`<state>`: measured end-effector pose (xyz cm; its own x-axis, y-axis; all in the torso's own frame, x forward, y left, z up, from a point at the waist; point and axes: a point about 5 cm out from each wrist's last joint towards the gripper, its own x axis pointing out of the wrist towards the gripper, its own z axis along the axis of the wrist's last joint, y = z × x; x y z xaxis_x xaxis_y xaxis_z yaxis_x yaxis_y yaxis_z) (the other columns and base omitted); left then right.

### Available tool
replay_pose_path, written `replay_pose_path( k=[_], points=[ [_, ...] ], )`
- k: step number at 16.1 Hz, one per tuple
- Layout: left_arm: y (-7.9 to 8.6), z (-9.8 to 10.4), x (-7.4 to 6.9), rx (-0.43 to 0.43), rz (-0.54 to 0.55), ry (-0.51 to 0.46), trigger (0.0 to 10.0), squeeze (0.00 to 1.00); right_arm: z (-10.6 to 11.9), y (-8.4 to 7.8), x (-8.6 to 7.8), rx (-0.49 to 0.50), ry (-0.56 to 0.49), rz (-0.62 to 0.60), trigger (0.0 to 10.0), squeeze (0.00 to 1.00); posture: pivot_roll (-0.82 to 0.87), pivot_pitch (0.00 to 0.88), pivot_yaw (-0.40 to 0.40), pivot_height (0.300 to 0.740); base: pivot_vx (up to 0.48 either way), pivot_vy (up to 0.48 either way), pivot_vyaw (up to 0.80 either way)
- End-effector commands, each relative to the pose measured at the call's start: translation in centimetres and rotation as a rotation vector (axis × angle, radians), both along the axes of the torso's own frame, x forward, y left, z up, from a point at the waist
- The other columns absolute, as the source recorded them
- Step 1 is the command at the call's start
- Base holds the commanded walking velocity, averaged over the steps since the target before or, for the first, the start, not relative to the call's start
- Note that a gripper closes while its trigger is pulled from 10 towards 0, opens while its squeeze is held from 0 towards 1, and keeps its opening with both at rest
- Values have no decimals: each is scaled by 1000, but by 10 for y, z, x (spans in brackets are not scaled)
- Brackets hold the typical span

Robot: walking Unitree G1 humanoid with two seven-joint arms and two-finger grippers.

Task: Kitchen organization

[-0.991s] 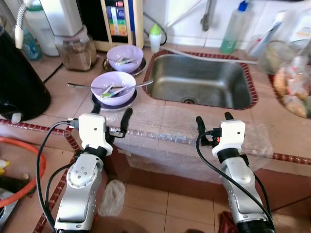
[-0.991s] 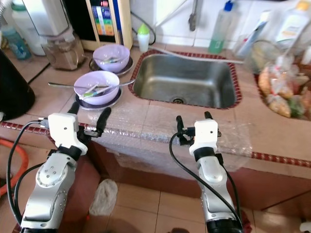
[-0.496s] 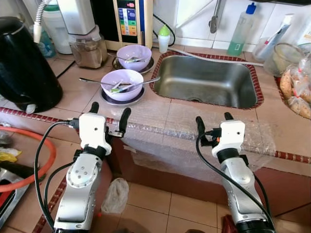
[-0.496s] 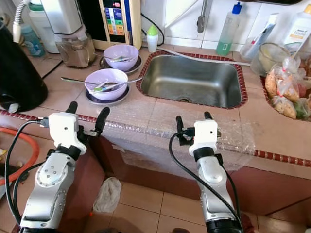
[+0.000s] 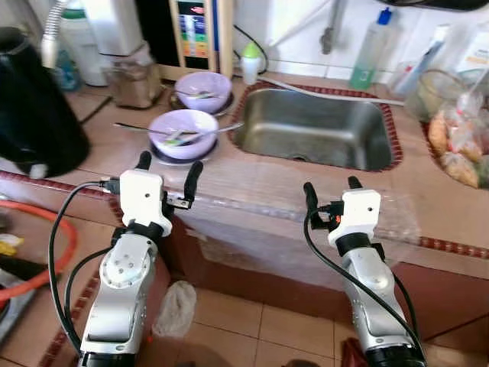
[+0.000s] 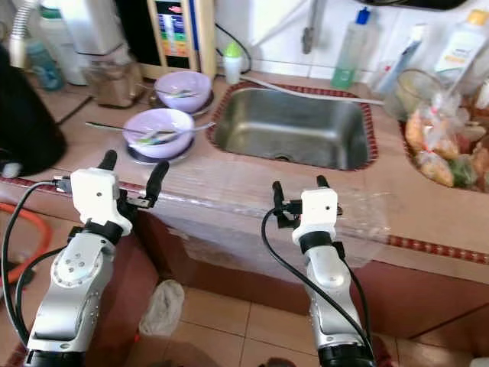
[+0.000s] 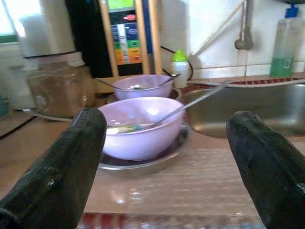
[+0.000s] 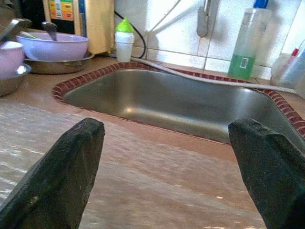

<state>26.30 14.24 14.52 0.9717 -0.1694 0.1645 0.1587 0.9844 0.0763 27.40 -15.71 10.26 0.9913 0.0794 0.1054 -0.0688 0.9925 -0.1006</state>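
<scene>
Both grippers hang empty at the counter's (image 5: 99,149) front edge, fingers spread apart: the left gripper (image 5: 166,169) faces the near bowl (image 5: 182,131), the right gripper (image 5: 329,193) faces the sink (image 5: 313,136). The near bowl sits on a metal plate (image 7: 143,160) just left of the sink, with a far bowl (image 5: 203,89) behind it. The main risk, as I judge it, lies in the long spoon (image 7: 190,101) leaning out of the near bowl toward the sink: a finger catching it could tip the bowl or flick its contents out. A grip on the smooth rounded rim may slip, and the bowl may skid on its plate. The clear plastic sheet (image 5: 267,200) draped over the counter edge could snag a finger or drag. A black kettle (image 5: 34,107) stands close on the left, within reach of a wide swing. The bowls contain spoons; the bagged items (image 5: 458,145) at right are cut off, and the tap (image 5: 330,27) is only partly seen.
</scene>
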Motion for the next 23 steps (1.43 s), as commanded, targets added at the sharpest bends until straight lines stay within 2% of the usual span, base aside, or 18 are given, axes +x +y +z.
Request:
replay_pose_path(
  k=[1, 4, 13, 20, 23],
  points=[
    [-3, 0, 2, -1, -16, 1, 10000, 0, 2, -2, 1, -5, -8, -12, 10000, 0, -9, 0, 42, 740, 0, -480, 0],
    [-4, 0, 3, -3, -22, -3, 10000, 0, 3, -4, 3, -11, -12, -11, 10000, 0, -12, 0, 42, 740, 0, -477, 0],
    [4, -4, -6, -15, 12, -3, 10000, 0, 4, 1, 2, -12, -27, 17, 10000, 0, -5, 0, 40, 740, 0, 0, 48],
    [4, -3, -7, -28, 16, 0, 10000, 0, 2, 1, 0, -6, -25, 29, 10000, 0, -6, 0, 42, 740, 0, 0, 63],
    [3, -2, -7, -28, 7, -1, 10000, 0, 2, 2, 0, -6, -27, 34, 10000, 0, -7, 0, 44, 740, 0, 0, 602]
  ],
)
